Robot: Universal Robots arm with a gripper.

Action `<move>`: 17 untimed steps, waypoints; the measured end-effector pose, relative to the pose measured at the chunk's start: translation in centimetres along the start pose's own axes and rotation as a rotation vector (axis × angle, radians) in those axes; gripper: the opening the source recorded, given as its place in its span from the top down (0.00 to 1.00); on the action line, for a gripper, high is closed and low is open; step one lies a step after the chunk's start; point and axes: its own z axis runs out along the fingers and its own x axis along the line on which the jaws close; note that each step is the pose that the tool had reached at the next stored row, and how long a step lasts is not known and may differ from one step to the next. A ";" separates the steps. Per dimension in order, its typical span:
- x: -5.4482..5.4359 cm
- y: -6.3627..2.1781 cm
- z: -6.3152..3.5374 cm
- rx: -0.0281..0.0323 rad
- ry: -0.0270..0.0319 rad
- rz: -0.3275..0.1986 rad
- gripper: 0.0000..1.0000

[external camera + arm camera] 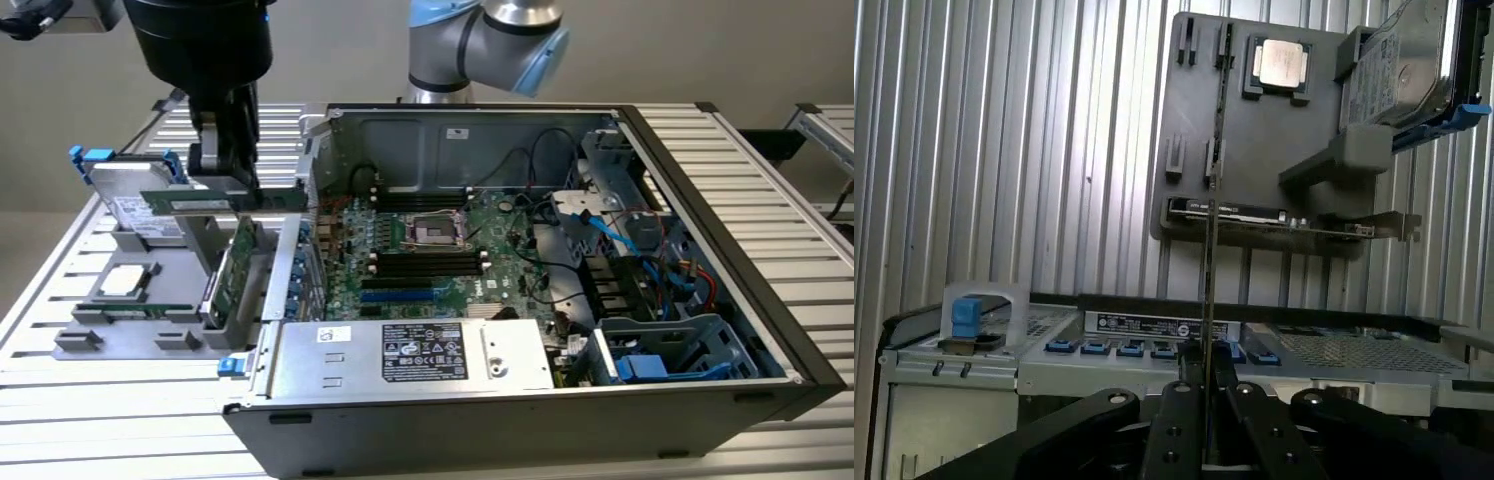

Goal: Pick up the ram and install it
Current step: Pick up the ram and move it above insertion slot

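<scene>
We've got the hand clamped on the ram, beside the open computer case. We can't read the label on the power supply.

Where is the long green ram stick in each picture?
Exterior view: the ram lies level in the gripper, at the exterior view's left, beside the computer case.
Wrist view: the ram is seen edge-on, a thin line running out from the gripper.
Shared landmark: the silver hard drive with blue clips.
</scene>
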 end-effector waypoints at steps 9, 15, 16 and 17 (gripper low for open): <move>-0.2 -3.53 -0.30 -0.0014 -0.0007 0.000 0.86; -0.5 -5.85 -0.48 -0.0026 -0.0010 0.000 0.86; -0.6 -6.26 -0.52 -0.0029 -0.0010 0.000 0.86; -0.7 -6.64 -0.55 -0.0032 -0.0009 0.000 0.86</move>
